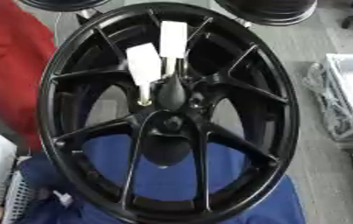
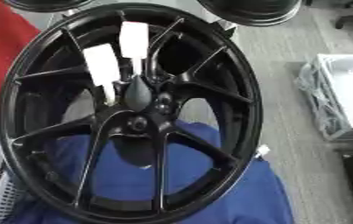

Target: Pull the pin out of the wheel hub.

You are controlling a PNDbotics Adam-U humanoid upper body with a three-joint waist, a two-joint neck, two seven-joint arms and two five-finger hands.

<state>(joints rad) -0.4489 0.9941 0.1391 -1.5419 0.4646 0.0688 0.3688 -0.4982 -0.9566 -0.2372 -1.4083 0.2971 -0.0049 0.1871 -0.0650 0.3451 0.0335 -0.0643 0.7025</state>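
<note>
A black spoked wheel [image 1: 95,131] fills both views, lying on a blue cloth [image 1: 164,175]. Its hub [image 1: 170,124] sits at the middle. Two pins with flat white heads stand up from the hub area. The nearer pin [image 1: 143,65] has a pale metal shaft reaching down to the left of the hub. The farther pin [image 1: 173,39] stands just behind and to its right. A dark rounded piece [image 1: 171,92] rises between their shafts; I cannot make out what it is. Neither of my hands shows in either view.
A red cloth [image 1: 10,61] lies at the left. Two more dark wheels [image 1: 267,11] sit at the far edge. A white tray with crumpled clear plastic wrap stands on the grey floor at the right. A white basket [image 1: 3,192] is at the lower left.
</note>
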